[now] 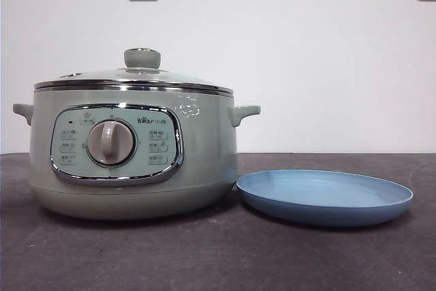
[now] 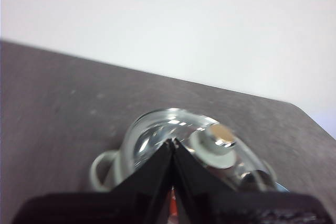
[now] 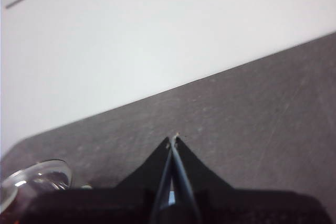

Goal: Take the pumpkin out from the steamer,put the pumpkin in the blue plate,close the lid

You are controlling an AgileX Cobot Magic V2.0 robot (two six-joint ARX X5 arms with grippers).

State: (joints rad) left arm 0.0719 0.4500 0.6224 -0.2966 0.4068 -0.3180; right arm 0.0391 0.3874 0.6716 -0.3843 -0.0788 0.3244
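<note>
I see my left gripper [image 2: 173, 141] pinched closed short of the pot [image 1: 133, 151], holding nothing; my right gripper [image 3: 174, 139] is closed too, off beside it. The lid [image 1: 136, 76] sits on the pot, marked "Bear". The plate [image 1: 324, 197] lies just beside it. I can't see the pumpkin clearly.

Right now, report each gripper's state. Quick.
Left gripper: shut, holding nothing, short of the pot.
Right gripper: shut, holding nothing, over the table.
</note>
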